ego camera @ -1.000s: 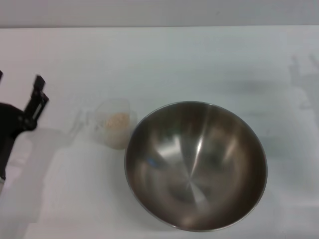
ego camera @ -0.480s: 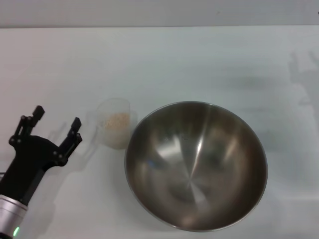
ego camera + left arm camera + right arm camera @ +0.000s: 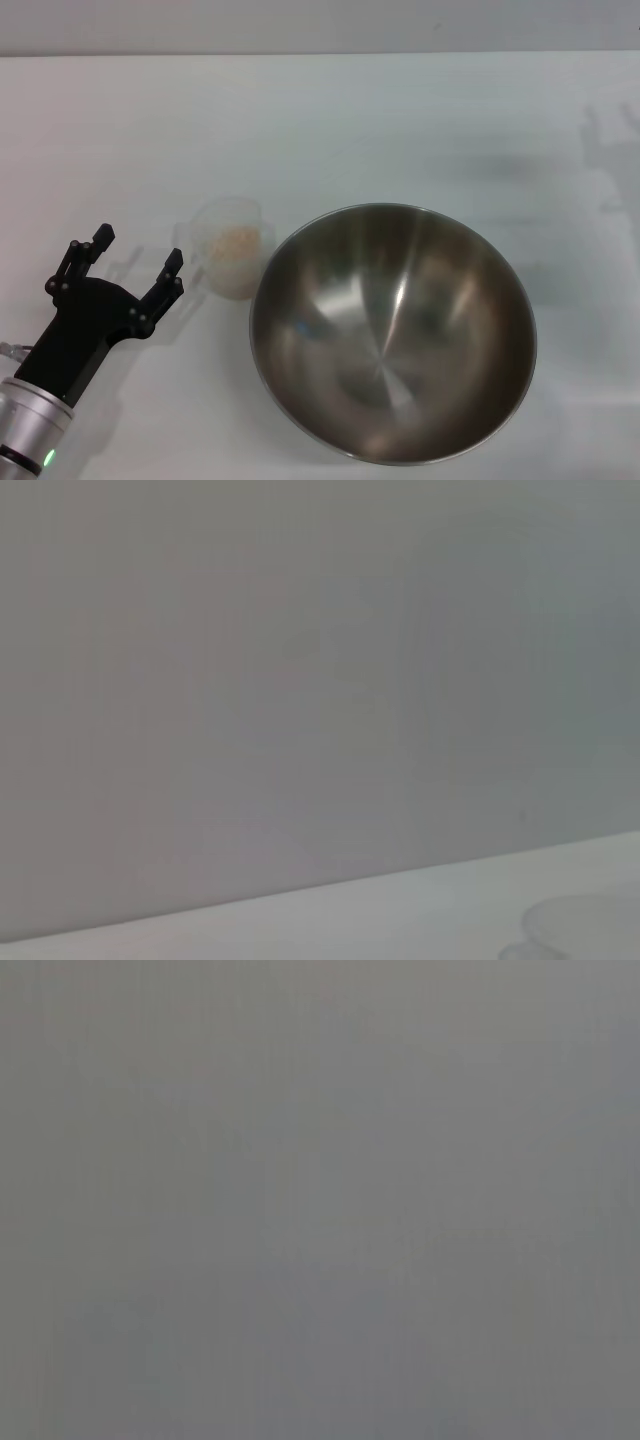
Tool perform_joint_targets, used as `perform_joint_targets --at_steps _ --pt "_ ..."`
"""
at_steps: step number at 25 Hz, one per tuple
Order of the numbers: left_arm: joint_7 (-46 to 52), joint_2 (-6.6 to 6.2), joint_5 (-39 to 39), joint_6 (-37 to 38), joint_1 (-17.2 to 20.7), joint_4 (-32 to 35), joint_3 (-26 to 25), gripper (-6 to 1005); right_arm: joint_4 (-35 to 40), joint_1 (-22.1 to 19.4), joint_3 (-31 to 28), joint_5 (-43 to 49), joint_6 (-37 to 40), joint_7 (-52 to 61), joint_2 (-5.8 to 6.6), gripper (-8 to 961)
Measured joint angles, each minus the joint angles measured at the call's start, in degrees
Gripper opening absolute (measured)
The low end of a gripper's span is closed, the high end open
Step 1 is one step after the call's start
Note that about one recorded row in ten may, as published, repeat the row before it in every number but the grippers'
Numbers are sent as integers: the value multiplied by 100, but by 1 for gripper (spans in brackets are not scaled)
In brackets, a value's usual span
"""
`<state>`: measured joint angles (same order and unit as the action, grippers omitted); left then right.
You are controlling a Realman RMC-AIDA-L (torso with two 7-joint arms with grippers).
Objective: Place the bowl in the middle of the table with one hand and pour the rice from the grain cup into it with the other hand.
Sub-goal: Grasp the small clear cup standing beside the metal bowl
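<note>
The large steel bowl [image 3: 392, 332] sits on the white table [image 3: 330, 120], a little right of centre and near the front. The clear grain cup [image 3: 232, 260] stands upright just left of the bowl, almost touching its rim, with pale rice [image 3: 238, 241] inside. My left gripper [image 3: 137, 252] is open, low over the table just left of the cup, fingers spread and empty. The cup's rim shows faintly in the left wrist view [image 3: 585, 930]. My right gripper is out of view.
The table's far edge [image 3: 320, 55] runs across the top of the head view, with a grey wall behind. The right wrist view shows only plain grey.
My left gripper has come in from the left edge and moved right toward the cup, staying open. Bowl and cup have not moved.
</note>
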<state>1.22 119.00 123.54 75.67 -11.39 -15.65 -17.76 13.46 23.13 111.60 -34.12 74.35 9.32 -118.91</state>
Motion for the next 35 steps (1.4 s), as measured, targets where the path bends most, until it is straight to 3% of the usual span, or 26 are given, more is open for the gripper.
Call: perform_joint_targets --at_steps 35 --pt "-36 9 -41 -802 -493 14 -503 717 -19 31 -9 3 9 45 0 467"
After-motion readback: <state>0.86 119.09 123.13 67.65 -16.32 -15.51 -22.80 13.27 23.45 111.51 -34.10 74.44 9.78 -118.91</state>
